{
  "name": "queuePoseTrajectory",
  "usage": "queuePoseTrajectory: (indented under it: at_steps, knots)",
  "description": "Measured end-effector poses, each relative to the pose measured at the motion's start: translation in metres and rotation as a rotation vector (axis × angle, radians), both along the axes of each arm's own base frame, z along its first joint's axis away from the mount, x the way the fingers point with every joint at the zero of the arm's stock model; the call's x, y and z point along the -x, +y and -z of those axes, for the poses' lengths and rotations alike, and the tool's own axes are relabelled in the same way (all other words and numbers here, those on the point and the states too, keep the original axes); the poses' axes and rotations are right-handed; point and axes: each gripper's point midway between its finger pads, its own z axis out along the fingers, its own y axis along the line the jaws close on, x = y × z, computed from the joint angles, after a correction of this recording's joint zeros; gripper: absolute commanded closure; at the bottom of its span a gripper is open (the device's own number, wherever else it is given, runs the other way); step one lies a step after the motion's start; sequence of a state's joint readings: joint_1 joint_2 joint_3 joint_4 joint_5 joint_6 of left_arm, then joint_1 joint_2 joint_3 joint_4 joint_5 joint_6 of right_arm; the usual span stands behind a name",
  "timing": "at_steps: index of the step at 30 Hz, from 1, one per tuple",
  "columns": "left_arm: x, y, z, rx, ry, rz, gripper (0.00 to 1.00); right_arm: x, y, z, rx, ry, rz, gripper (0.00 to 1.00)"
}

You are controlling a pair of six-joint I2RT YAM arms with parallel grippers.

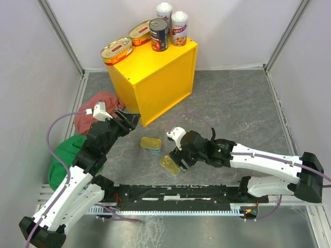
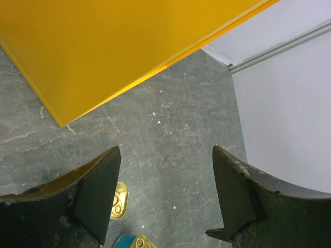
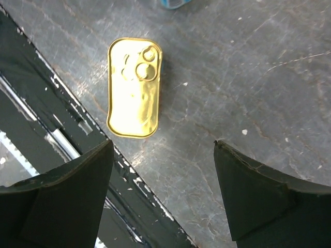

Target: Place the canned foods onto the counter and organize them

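- Right wrist view: shows the right gripper spread wide and empty above a rectangular gold tin, which lies flat on the grey floor, nearer the left finger than centred.
- Could clip the tin's edge on descent and skid it against the black base rail just beside it.
- Might lose so flat a tin through shallow purchase.
- Finds the left gripper equally wide and empty near the yellow counter; risks bumping its corner.
- May topple the tall white-topped cans on the crowded top.
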State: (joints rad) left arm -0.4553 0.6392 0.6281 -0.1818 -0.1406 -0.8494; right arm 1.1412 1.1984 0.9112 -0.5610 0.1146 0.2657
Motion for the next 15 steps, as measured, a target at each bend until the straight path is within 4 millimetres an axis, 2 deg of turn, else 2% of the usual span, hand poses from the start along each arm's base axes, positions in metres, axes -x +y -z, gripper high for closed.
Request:
queuePoseTrajectory:
  at_steps: [8,15]
  knots:
    - [0.007,-0.002,0.020,-0.020,0.051,0.025,0.22,0.027,0.012,0.030,0.052,0.037,-0.068,0.14]
    - [0.010,-0.004,0.024,-0.026,0.067,0.043,0.22,0.031,0.024,0.051,0.086,0.044,-0.075,0.15]
